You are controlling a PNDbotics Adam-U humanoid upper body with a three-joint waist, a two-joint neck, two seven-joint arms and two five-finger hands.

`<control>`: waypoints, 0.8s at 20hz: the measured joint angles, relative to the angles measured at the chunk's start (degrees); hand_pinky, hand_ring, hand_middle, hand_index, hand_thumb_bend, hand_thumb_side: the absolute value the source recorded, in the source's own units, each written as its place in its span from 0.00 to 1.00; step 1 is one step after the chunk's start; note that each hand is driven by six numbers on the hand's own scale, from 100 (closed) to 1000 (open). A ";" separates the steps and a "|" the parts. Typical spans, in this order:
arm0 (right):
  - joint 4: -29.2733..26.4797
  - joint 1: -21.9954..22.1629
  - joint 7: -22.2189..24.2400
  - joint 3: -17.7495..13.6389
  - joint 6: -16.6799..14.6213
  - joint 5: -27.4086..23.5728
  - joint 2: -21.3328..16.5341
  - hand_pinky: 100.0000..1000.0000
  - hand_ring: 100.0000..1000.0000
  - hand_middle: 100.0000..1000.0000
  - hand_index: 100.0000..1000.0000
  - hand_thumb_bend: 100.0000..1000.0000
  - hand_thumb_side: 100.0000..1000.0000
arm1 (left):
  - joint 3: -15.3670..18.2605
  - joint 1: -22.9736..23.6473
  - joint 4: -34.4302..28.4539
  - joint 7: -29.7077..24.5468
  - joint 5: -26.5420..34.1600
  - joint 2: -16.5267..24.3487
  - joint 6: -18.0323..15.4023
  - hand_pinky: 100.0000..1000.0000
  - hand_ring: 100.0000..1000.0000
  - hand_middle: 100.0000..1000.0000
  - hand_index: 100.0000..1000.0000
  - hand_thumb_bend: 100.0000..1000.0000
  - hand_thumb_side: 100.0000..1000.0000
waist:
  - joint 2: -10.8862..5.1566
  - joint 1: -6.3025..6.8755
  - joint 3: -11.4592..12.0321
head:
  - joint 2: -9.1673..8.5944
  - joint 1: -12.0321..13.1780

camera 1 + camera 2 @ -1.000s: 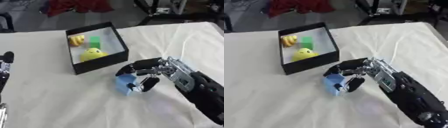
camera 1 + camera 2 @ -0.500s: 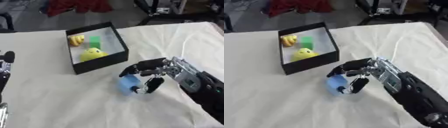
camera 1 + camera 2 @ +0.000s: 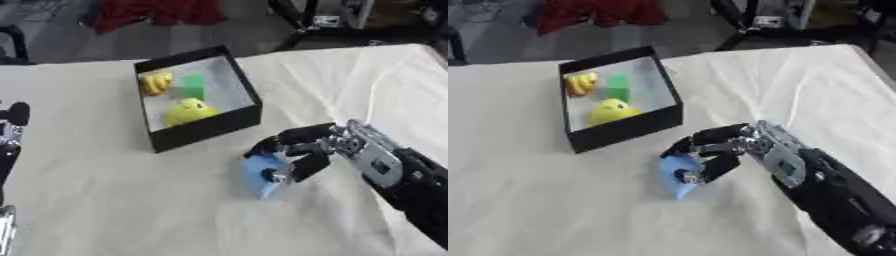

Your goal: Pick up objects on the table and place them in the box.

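Note:
A light blue object (image 3: 261, 173) lies on the white cloth in front of the black box (image 3: 203, 129). My right hand (image 3: 306, 150) reaches in from the lower right, its fingers and thumb curled round the blue object. Inside the box lie a yellow round object (image 3: 187, 112), a green block (image 3: 192, 86) and a yellow-orange object (image 3: 156, 83). My left hand (image 3: 10, 131) shows only at the left edge, away from the objects; its fingers cannot be made out.
The table is covered by a white cloth (image 3: 96, 200) with wide bare room left of and in front of the box. Beyond the far edge are a red cloth (image 3: 149, 11) and dark stands (image 3: 324, 20).
My right hand has shifted slightly down and right with the blue object as its fingers curl closer round it. The box and its contents have shifted slightly right and toward the front.

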 measured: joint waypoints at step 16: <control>1.28 -0.07 2.61 0.34 2.61 -9.37 -0.32 0.90 0.90 0.95 1.00 0.00 1.00 | 0.00 -0.01 0.00 0.00 0.00 0.00 0.00 0.63 0.53 0.55 0.79 0.77 0.65 | 0.01 0.00 0.13 | 0.00 -0.01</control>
